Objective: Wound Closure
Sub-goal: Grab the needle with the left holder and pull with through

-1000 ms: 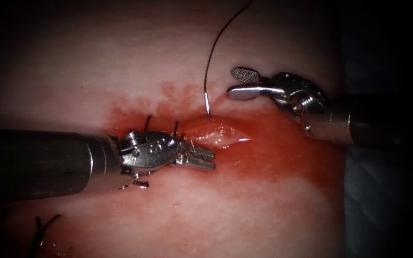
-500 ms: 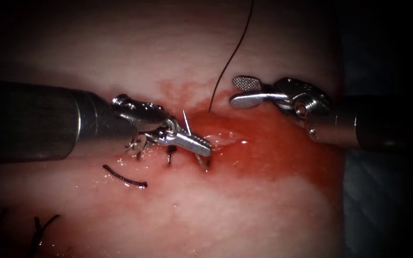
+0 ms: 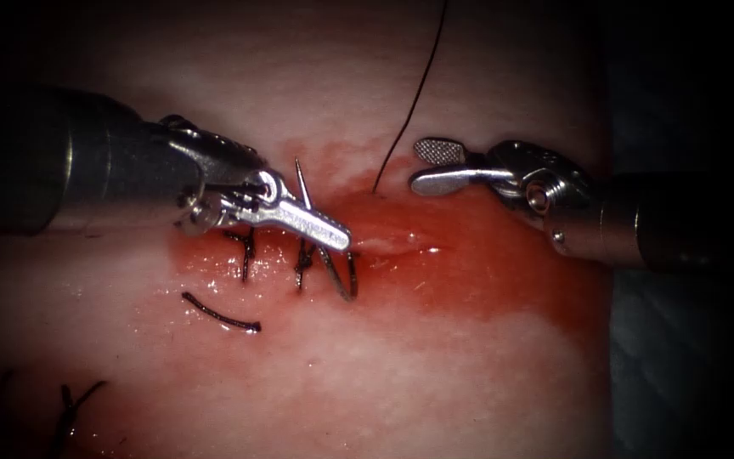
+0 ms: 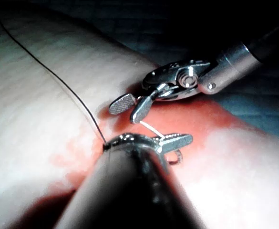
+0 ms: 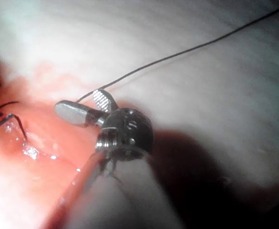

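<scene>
My left tool [image 3: 343, 238] reaches in from the left over the cut [image 3: 397, 244], jaws shut on the curved needle [image 3: 337, 277] a little behind its tip. The tip points up and the body arcs down under the jaws; its tail end meets the tissue [image 3: 401, 382] at the cut's near edge. The thread [image 3: 409, 102] runs down from above and enters the tissue on the cut's far edge. My right tool [image 3: 416, 164] hovers to the right of that entry, open and holding nothing. The left wrist view has the left tool [image 4: 189, 139], the needle [image 4: 151, 129] and the right tool [image 4: 122, 113].
Two finished stitches [image 3: 246, 252] cross the cut to the left of the needle. A loose cut piece of thread [image 3: 218, 317] lies on the near side, with more thread ends [image 3: 74, 406] at the lower left. Red fluid [image 3: 486, 272] covers the tissue around the cut.
My left tool rose from the cut's near side, took the needle near its tip and drew it up and to the left. The needle's tail sank in, thread following. The right tool barely moved.
</scene>
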`<state>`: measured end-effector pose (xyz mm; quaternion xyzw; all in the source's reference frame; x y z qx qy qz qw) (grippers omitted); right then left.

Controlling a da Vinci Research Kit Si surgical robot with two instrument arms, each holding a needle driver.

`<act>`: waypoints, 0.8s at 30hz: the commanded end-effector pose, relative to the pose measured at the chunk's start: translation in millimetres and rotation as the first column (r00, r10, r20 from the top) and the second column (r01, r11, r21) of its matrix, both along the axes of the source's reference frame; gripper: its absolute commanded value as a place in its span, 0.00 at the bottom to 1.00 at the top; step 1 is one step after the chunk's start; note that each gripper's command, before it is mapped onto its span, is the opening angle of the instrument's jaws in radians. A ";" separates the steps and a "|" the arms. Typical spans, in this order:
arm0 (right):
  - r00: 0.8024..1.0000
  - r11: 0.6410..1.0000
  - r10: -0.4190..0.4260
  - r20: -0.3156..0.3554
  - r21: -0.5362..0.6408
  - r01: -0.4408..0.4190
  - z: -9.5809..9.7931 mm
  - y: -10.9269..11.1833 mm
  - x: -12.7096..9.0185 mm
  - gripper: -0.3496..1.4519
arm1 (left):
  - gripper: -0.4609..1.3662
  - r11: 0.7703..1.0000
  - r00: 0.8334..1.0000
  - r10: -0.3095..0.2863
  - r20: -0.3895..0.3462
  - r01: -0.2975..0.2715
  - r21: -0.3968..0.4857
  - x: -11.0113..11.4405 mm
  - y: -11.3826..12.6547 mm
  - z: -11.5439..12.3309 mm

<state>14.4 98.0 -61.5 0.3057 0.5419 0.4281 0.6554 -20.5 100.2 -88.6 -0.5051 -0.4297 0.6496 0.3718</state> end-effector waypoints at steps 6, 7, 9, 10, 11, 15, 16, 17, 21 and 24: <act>1.000 1.000 -0.001 -0.002 -0.001 0.001 0.0 -0.1 0.0 0.75 | 0.06 0.938 0.995 -0.033 -0.093 -0.001 -0.348 1.0 0.1 -2.6; 1.000 1.000 -0.001 -0.002 -0.001 0.001 0.0 -0.1 0.0 0.75 | 0.06 0.910 0.991 -0.051 -0.120 -0.003 -0.415 1.2 0.7 -3.5; 1.000 1.000 -0.002 -0.002 -0.001 0.002 0.0 -0.1 0.0 0.75 | 0.06 0.885 0.985 -0.077 -0.156 -0.005 -0.467 1.4 1.3 -4.4; 1.000 1.000 -0.002 -0.003 -0.001 0.002 0.0 -0.2 0.0 0.75 | 0.06 0.851 0.978 -0.100 -0.184 -0.012 -0.524 1.5 2.0 -5.2; 1.000 1.000 -0.002 -0.003 -0.001 0.002 -0.1 -0.2 0.0 0.75 | 0.06 0.835 0.973 -0.122 -0.197 -0.007 -0.551 1.6 2.5 -5.7; 1.000 1.000 -0.003 -0.003 -0.001 0.003 -0.1 -0.3 0.0 0.75 | 0.06 0.766 0.950 -0.203 -0.236 0.004 -0.643 2.3 4.3 -6.8; 1.000 1.000 -0.003 -0.003 -0.001 0.003 -0.2 -0.3 0.0 0.74 | 0.06 0.749 0.944 -0.217 -0.249 -0.003 -0.663 2.5 4.7 -7.0; 1.000 1.000 -0.004 -0.003 -0.001 0.004 -0.2 -0.4 0.1 0.74 | 0.06 0.717 0.933 -0.239 -0.267 -0.016 -0.697 2.8 5.4 -7.1; 1.000 1.000 -0.007 -0.005 0.000 0.007 -0.3 -0.5 0.2 0.74 | 0.06 0.664 0.921 -0.279 -0.271 -0.019 -0.747 3.5 7.1 -7.2; 1.000 1.000 -0.007 -0.005 0.000 0.007 -0.4 -0.6 0.2 0.74 | 0.06 0.621 0.910 -0.304 -0.282 -0.035 -0.783 4.2 8.6 -7.2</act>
